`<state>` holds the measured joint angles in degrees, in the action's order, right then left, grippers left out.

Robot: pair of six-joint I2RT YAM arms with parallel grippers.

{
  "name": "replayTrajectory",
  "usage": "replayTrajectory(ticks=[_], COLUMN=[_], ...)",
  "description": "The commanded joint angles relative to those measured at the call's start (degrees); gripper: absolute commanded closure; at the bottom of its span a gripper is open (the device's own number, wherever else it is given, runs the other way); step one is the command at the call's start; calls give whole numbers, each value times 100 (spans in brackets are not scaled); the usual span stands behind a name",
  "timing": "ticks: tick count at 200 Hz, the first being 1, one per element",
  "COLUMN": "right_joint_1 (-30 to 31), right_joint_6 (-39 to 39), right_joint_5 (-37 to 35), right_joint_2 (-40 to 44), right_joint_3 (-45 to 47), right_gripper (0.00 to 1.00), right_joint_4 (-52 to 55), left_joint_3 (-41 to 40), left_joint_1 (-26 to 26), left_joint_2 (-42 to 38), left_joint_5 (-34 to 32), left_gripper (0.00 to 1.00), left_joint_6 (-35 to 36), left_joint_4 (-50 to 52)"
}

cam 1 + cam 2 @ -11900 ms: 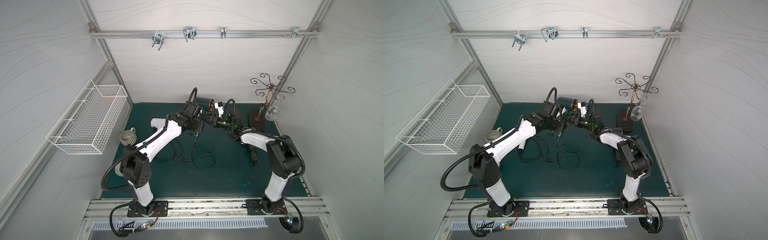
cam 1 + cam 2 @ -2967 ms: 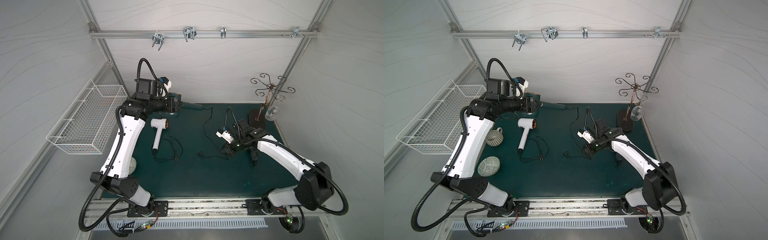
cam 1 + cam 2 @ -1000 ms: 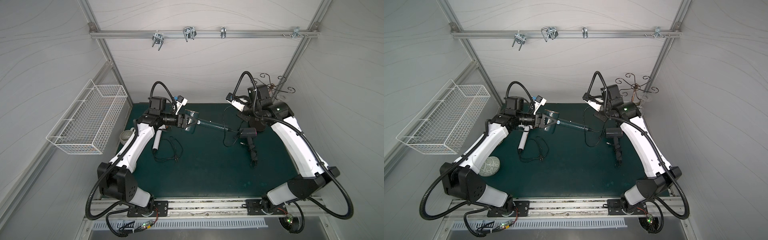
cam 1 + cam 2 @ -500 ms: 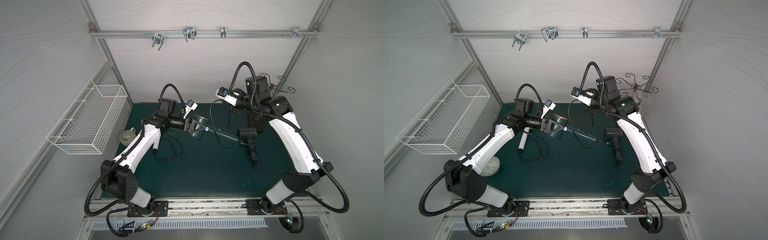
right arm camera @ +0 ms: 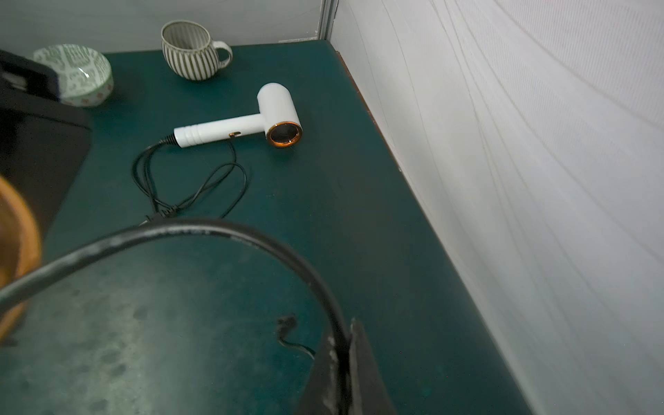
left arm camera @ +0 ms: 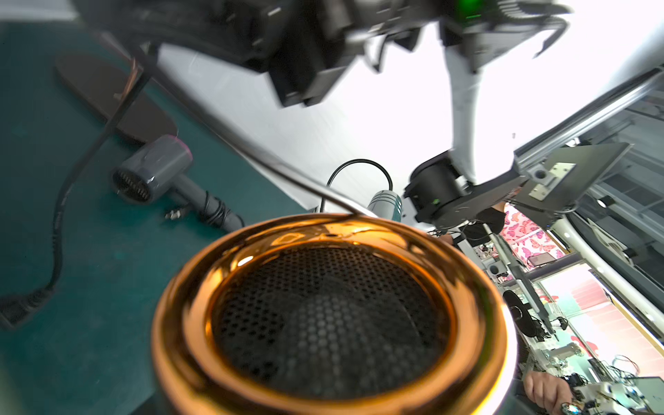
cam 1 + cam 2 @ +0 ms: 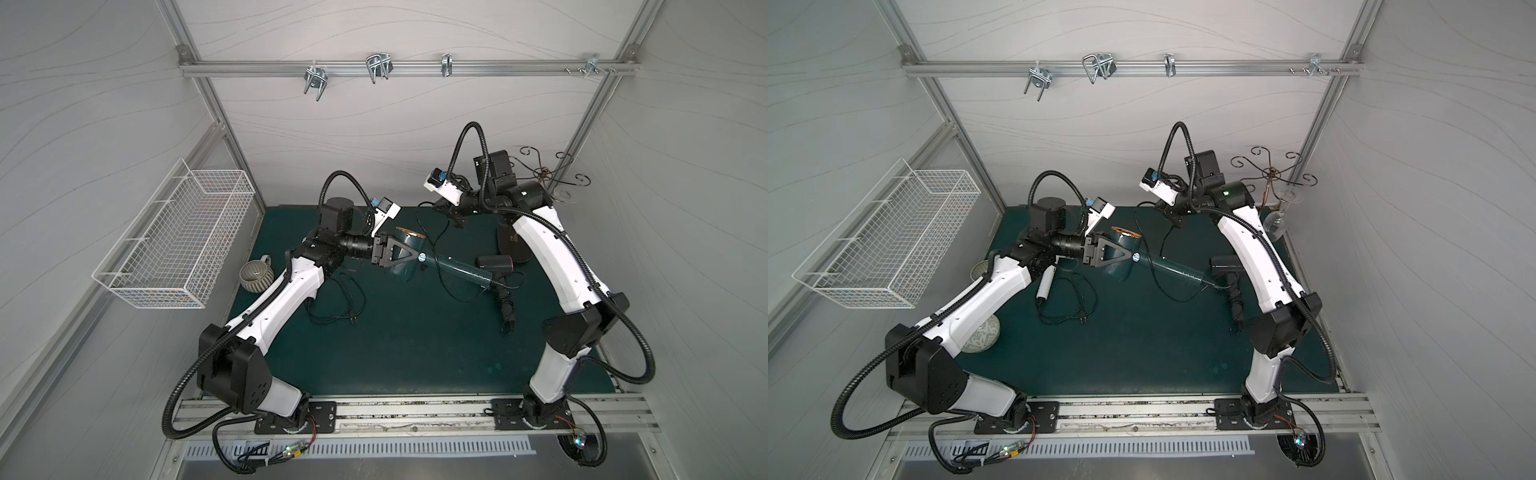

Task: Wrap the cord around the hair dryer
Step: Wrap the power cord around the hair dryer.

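Note:
My left gripper [image 7: 409, 259] is shut on the head of the dark teal hair dryer [image 7: 451, 269] and holds it above the mat. Its handle points right in both top views. The dryer's gold rim [image 6: 330, 312] fills the left wrist view and hides the fingers. The black cord [image 7: 457, 297] leaves the handle end, loops down, then rises to my right gripper [image 7: 442, 206]. That gripper is raised behind the dryer and shut on the cord [image 5: 251, 239], pinched between its fingertips [image 5: 359, 355]. The cord [image 6: 215, 118] crosses just over the rim.
A grey hair dryer [image 7: 494, 262] with a wound cord lies to the right, by a dark stand base [image 7: 513, 245]. A white hair dryer [image 5: 251, 124] with loose cord [image 7: 1067, 305], a striped mug [image 7: 255, 274] and a patterned bowl [image 7: 984, 334] sit left. A wire basket [image 7: 178, 245] hangs on the left wall.
Over the last second my left arm carried the teal dryer toward the middle. My right gripper swung the cord leftward, closer to the dryer's head. Both grips are unchanged.

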<state>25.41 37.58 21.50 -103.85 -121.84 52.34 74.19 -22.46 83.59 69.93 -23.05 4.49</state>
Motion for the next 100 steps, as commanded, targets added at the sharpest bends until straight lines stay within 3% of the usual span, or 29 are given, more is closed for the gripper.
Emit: replayTrajectory(ticks=[1, 53, 100], right_joint_1=[-362, -1052, -1153], right_joint_6=[-587, -1357, -2193], right_joint_5=[1166, 2322, 2620], right_joint_2=[-110, -54, 384], right_joint_3=[125, 1029, 2486], right_gripper=[100, 100, 100], right_joint_4=[-99, -681, -1704], left_joint_3=[47, -40, -88], left_joint_1=[-10, 231, 852], left_joint_2=[-269, -182, 96], left_joint_5=[439, 291, -151], left_gripper=[100, 100, 100], left_joint_6=[-1173, -2131, -3399], left_joint_4=[-2040, -3399, -4936])
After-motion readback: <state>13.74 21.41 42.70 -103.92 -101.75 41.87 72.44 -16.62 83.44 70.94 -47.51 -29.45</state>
